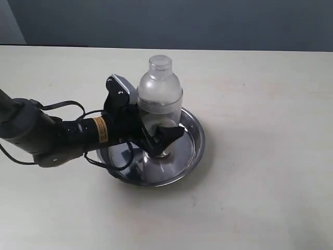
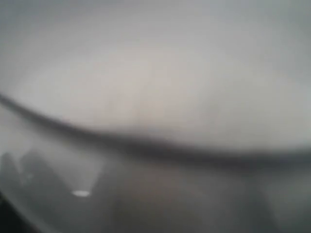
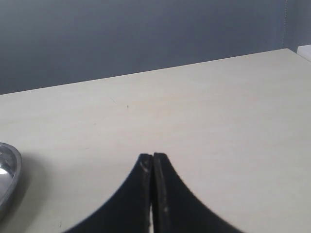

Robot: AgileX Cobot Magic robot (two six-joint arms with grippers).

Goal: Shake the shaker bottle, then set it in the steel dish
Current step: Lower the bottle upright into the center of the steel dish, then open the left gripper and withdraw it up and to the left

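The frosted shaker bottle stands upright inside the steel dish, its clear cap on top. My left gripper reaches in from the left, low over the dish, with its black fingers on either side of the bottle's lower body. One finger crosses in front of the bottle; the other is hidden behind it. The fingers are opening, not pressing on the bottle. The left wrist view is a grey blur filled by the bottle. My right gripper is shut and empty, with the dish's rim off to one side.
The dish sits on a pale beige table with a dark wall behind it. A black cable loops over the left arm beside the dish.
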